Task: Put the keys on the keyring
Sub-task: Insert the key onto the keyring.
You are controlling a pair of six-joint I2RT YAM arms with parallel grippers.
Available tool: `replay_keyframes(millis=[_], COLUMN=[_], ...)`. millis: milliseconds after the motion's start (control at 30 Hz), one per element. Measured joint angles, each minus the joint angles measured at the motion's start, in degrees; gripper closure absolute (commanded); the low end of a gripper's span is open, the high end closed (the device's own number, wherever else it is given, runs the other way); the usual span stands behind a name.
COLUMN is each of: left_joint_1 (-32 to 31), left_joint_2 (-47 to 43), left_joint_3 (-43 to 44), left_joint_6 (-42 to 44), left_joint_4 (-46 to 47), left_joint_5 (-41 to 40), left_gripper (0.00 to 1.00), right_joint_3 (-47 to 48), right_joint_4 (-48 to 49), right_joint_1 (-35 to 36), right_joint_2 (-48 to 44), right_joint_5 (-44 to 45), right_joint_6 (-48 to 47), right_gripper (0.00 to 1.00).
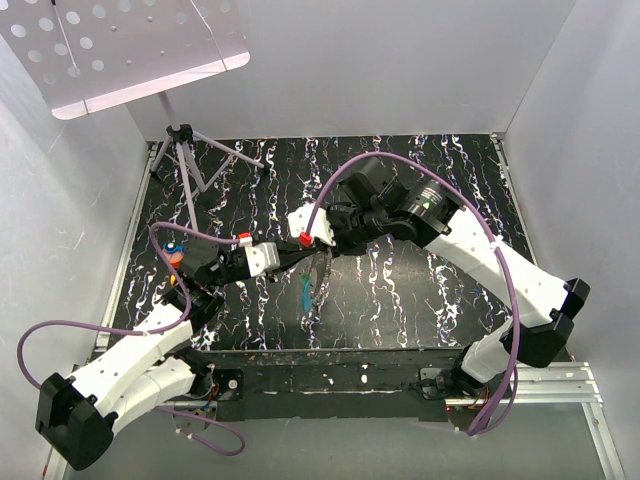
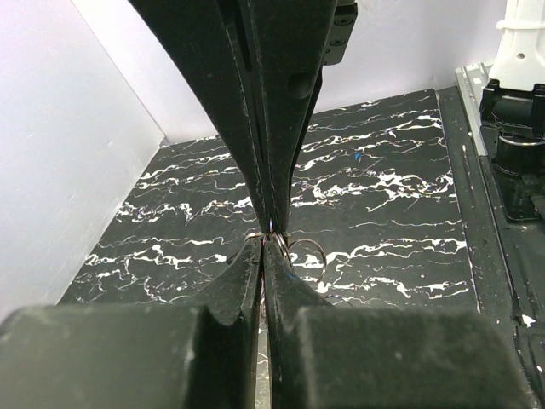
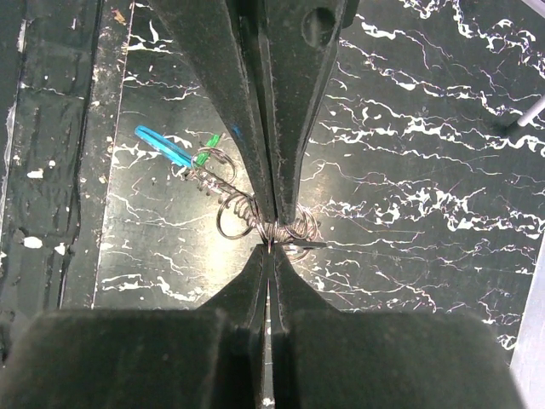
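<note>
- Keyring (image 3: 241, 209), a coil of thin wire, sits over the black marbled tabletop (image 1: 420, 290), midway between the arms.
- Left hand (image 2: 264, 245) and right hand (image 3: 269, 249) are both closed, pinching the keyring tip to tip from opposite sides; neither is nearer.
- Blue key (image 3: 162, 145) and green key (image 3: 207, 154) trail off the wire toward the near edge, long axes pointing away from the pinch.

table (image 3: 409, 170): glossy black sheet, white marble veins, reflective | keyring (image 3: 241, 211): thin bare metal wire, bright and shiny | keys (image 3: 163, 146): smooth glossy plastic heads, blue and green | fingers (image 3: 204, 68): matt black plastic, lightly scuffed | arm shells (image 1: 140, 355): smooth white plastic | walls (image 1: 400, 60): matt white
</note>
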Motion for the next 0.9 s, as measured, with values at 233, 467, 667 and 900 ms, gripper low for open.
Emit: replay_keyframes(millis=[233, 467, 667, 900], left_joint_1=[-0.02, -0.02, 0.07, 1.01], left_joint_2=[0.39, 0.39, 0.37, 0.37], left_joint_3=[0.33, 0.33, 0.33, 0.33], left_joint_6=[-0.59, -1.68, -3.06, -5.7], left_joint_4=[-0.87, -0.87, -0.66, -0.07], left_joint_5=[-0.37, -0.92, -1.53, -1.57], left_gripper=[1.0, 1.0, 1.0, 1.0], right_joint_3=[0.0, 0.0, 0.0, 0.0], right_joint_4=[-0.52, -0.81, -0.85, -0.66], right_joint_1=[0.59, 1.05, 1.11, 1.29], right_joint_2=[0.07, 0.07, 0.04, 0.04], right_joint_5=[0.76, 1.2, 1.2, 1.2], right_joint_6=[-1.05, -1.86, -2.84, -4.0], right_gripper=[0.99, 0.99, 0.99, 0.99])
